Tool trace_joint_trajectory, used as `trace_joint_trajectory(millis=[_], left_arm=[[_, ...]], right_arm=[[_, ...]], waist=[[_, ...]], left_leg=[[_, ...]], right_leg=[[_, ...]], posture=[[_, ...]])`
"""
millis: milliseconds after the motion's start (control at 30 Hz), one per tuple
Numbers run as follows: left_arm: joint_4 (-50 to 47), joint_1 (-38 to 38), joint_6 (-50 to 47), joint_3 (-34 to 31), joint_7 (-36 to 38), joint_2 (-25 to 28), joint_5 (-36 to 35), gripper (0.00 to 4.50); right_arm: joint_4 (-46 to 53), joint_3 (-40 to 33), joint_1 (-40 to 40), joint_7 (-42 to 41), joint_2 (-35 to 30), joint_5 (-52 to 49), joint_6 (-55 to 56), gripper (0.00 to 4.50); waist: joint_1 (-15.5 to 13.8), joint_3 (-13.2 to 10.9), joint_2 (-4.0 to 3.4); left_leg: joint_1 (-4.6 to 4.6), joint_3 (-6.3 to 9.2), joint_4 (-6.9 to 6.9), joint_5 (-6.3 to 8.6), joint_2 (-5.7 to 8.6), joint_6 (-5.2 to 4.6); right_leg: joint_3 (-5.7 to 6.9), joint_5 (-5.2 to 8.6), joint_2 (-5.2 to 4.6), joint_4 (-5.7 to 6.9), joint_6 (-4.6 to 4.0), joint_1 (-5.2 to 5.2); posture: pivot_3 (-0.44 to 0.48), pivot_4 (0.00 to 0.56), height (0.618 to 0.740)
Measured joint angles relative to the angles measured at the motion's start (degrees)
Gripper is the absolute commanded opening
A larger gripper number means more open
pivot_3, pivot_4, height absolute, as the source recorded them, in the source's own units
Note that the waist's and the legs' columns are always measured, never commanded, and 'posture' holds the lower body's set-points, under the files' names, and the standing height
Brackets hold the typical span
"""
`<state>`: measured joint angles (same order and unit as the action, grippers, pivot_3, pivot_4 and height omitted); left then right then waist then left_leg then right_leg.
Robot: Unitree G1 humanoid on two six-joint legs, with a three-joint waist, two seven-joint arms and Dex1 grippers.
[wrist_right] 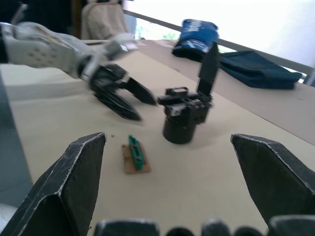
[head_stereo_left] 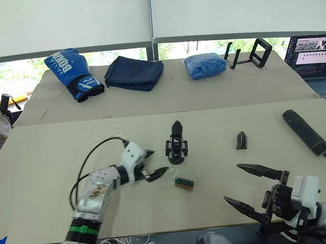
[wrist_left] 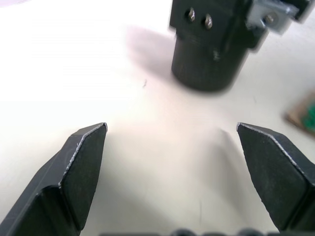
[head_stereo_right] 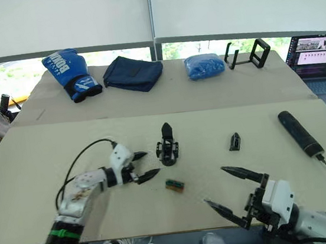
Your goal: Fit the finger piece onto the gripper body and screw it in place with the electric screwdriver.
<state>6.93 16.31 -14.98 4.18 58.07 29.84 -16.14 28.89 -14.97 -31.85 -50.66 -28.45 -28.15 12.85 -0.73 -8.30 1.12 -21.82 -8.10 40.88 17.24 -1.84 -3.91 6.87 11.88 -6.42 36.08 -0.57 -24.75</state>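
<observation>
Both claws gape empty: left claw [head_stereo_left: 154, 163] beside gripper body [head_stereo_left: 176, 144], right claw [head_stereo_left: 242, 188] near

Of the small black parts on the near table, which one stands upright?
The gripper body, beside the left gripper: it stands on its round base with a pointed finger sticking up. The finger piece and the electric screwdriver lie flat.

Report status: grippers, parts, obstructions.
Left gripper open beside gripper body. Right gripper open, empty. Finger piece, electric screwdriver untouched. Green block nearby.
</observation>
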Motion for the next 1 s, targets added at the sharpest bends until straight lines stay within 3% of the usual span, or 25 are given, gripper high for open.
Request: trace_joint_trajectory(millis=[133,300,433,500,600,667,733,833,1000], left_arm=[[-2.0,-3.7,-0.3,-6.0,8.4,5.2,-7.3,4.46],[-6.8,-3.8,-4.1,-9.4,14.7,9.2,-15.1,4.46],[-8.1,-1.9,-5.3,-9.9,14.1,9.4,-15.8,4.46],[-8.9,-0.8,-5.7,-10.1,13.3,9.0,-16.3,4.46],[-12.1,0.6,-7.0,-10.1,11.3,7.5,-18.0,4.46],[-14.6,1.1,-7.7,-10.0,10.2,6.9,-19.1,4.46],[-16.8,0.8,-8.9,-10.2,9.4,6.8,-20.1,4.46],[-19.0,0.7,-9.6,-9.7,8.2,6.3,-20.8,4.46],[-20.3,0.5,-10.4,-9.5,6.8,6.1,-21.3,4.46]], right_arm=[[-3.3,-2.8,-5.3,3.2,4.4,0.8,1.2,4.50],[-0.6,-3.1,-0.9,12.2,7.8,1.8,-2.1,4.50],[4.7,-1.1,4.9,24.9,4.6,2.5,-22.8,4.50],[6.2,-1.1,10.9,32.3,3.4,-0.6,-35.8,4.50],[5.5,-1.9,28.1,42.8,-0.5,-7.6,-59.4,4.50],[3.4,-2.2,38.1,46.2,-3.8,-10.2,-73.7,4.50],[-2.7,-4.4,50.2,48.7,-3.1,-11.5,-89.6,4.50],[-11.3,-5.7,60.8,50.7,-2.9,-11.1,-101.9,4.50],[-27.5,-3.4,68.0,54.2,-5.4,-10.5,-104.9,4.50]], waist=[[-0.3,-0.1,-0.12],[0.2,0.0,-0.31],[0.1,0.0,-0.44],[0.1,0.0,-0.44],[0.7,-0.1,-0.51],[0.7,-0.1,-0.51],[0.6,-0.1,-0.52],[0.2,-0.1,-0.55],[0.3,-0.1,-0.55]], left_leg=[[-0.23,0.04,0.00,-0.02,0.00,0.10],[-0.17,-0.04,-0.04,0.14,0.00,0.58],[-0.22,-0.04,-0.07,-0.13,0.00,0.35],[-0.23,-0.04,-0.05,-0.15,0.01,0.33],[-0.26,-0.13,-0.05,-0.17,0.03,0.31],[-0.28,-0.12,-0.09,-0.17,0.00,0.31],[-0.32,-0.10,-0.12,-0.22,0.01,0.37],[-0.47,-0.10,-0.09,-0.24,0.01,0.37],[-0.54,-0.23,-0.08,-0.20,0.11,0.30]], right_leg=[[-0.08,0.07,-0.15,-0.01,0.07,-0.24],[-0.34,0.04,-0.09,0.02,0.06,-0.29],[-0.42,-0.05,0.03,0.10,-0.12,-0.37],[-0.43,-0.20,0.03,0.09,-0.37,-0.37],[-0.57,-0.32,0.08,0.07,-0.53,-0.42],[-0.55,-0.32,0.18,0.03,-0.54,-0.45],[-0.46,-0.31,0.46,0.04,-0.55,-0.46],[-0.30,-0.31,0.73,0.00,-0.55,-0.50],[-0.14,-0.30,0.75,-0.11,-0.40,-0.49]], posture=[[0.000,0.150,0.740],[0.000,0.150,0.740],[0.000,0.150,0.740],[0.000,0.150,0.740],[0.000,0.150,0.740],[0.000,0.150,0.740],[0.000,0.150,0.740],[0.000,0.150,0.740],[0.000,0.150,0.740]])
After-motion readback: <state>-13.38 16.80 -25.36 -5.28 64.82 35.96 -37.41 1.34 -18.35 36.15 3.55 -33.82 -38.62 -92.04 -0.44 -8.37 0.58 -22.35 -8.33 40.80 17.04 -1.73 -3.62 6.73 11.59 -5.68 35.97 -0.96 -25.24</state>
